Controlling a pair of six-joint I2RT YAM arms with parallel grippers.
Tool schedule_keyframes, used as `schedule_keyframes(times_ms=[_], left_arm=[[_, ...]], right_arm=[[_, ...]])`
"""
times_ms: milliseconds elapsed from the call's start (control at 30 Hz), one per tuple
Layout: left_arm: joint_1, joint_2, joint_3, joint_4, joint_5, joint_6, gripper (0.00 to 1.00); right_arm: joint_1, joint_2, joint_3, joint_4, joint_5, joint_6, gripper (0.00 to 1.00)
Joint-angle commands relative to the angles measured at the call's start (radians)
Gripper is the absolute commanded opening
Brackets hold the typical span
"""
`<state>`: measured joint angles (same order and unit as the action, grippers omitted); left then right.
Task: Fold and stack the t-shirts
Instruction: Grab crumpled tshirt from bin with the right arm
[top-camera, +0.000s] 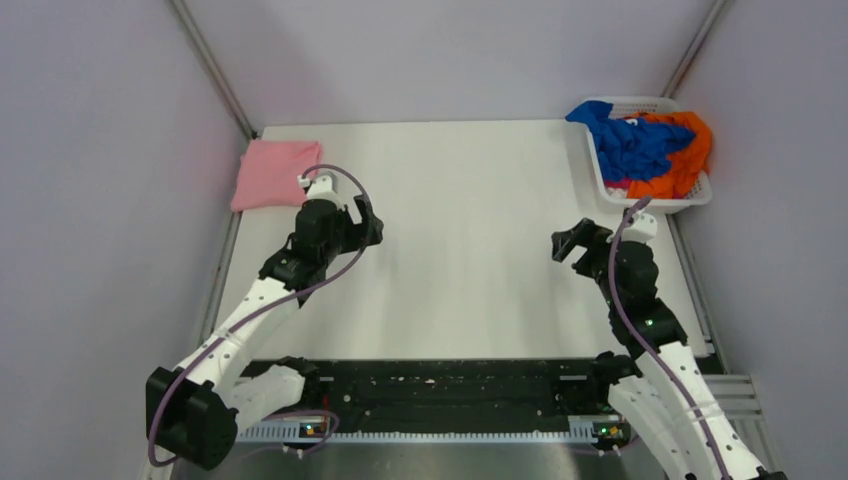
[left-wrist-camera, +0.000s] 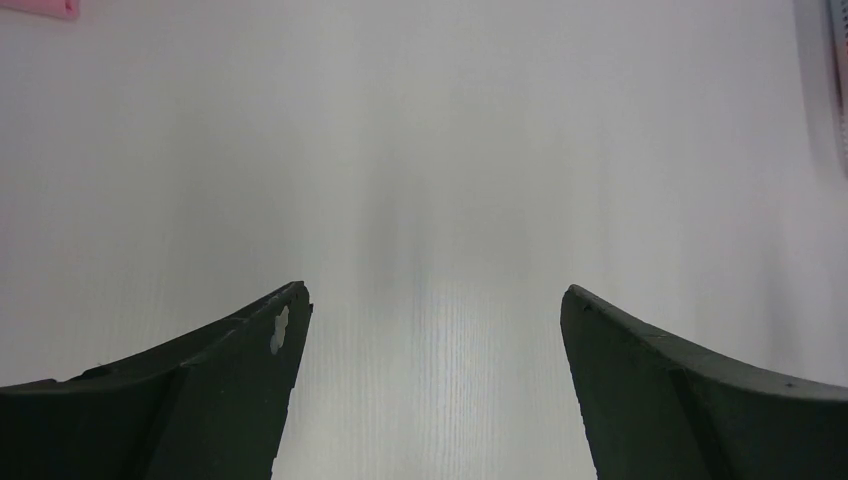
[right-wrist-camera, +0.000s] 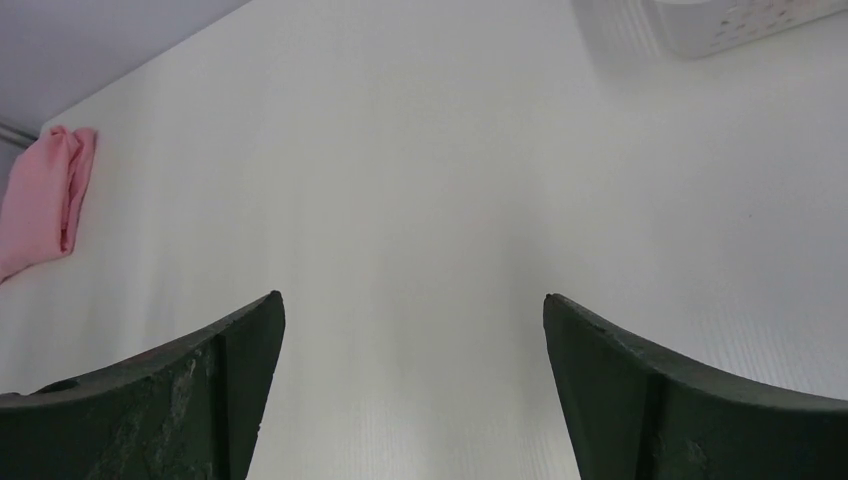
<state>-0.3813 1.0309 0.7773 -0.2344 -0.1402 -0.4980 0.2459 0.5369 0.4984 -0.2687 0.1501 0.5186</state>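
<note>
**Mia:** Where is the pink shirt (top-camera: 275, 173)?

**Ben:** It lies folded flat in the far left corner of the table (top-camera: 460, 270).

**Mia:** Is the left gripper (top-camera: 372, 226) on it?

**Ben:** No. The left gripper is just beside the shirt, a bit nearer to us and to the right. Its fingers point at the middle of the table, away from the shirt. In the left wrist view only a tiny pink bit shows in the top left corner.

**Mia:** Are its fingers apart?

**Ben:** Yes, spread wide. The white table shows between them.

**Mia:** Where are the other shirts?

**Ben:** A blue shirt (top-camera: 630, 142) and an orange shirt (top-camera: 690, 160) sit in a messy heap in the white basket (top-camera: 655, 206) in the far right corner. The blue one lies mostly on the left and hangs over the far left rim. The orange one is on the right.

**Mia:** And the right gripper (top-camera: 568, 240)?

**Ben:** It is near the basket, a bit nearer to us and to the left, not touching it. It points left, toward the middle of the table. Its fingers are spread wide too, with the table showing between them. Its camera sees the pink shirt far off on the left and a bit of the basket at the top right.
</note>
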Motion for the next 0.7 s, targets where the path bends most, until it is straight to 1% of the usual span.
schedule_keyframes(times_ms=[0, 100, 200, 267, 367, 433, 500, 667], left_arm=[[0.002, -0.019, 0.023, 0.034, -0.022, -0.004, 0.99], [0.001, -0.019, 0.030, 0.041, -0.020, -0.007, 0.99], [0.002, -0.014, 0.041, 0.043, -0.016, -0.003, 0.99], [0.002, -0.008, 0.046, 0.042, -0.020, -0.001, 0.99], [0.002, -0.002, 0.047, 0.041, -0.023, -0.005, 0.99], [0.001, 0.002, 0.045, 0.040, -0.020, -0.008, 0.99], [0.002, 0.010, 0.047, 0.038, -0.026, -0.011, 0.99], [0.001, 0.042, 0.061, 0.033, -0.043, -0.010, 0.99]], right_arm=[[-0.007, 0.076, 0.108, 0.026, 0.112, 0.000, 0.99], [-0.006, 0.185, 0.209, 0.039, 0.194, -0.039, 0.99], [-0.033, 0.369, 0.387, -0.010, 0.281, -0.079, 0.99], [-0.099, 0.497, 0.506, -0.033, 0.254, -0.094, 0.99], [-0.250, 0.688, 0.677, -0.030, 0.121, -0.066, 0.98], [-0.333, 0.837, 0.781, -0.031, 0.054, -0.051, 0.96], [-0.385, 0.963, 0.894, -0.034, 0.045, -0.051, 0.95], [-0.453, 1.254, 1.149, -0.078, 0.091, -0.039, 0.91]])
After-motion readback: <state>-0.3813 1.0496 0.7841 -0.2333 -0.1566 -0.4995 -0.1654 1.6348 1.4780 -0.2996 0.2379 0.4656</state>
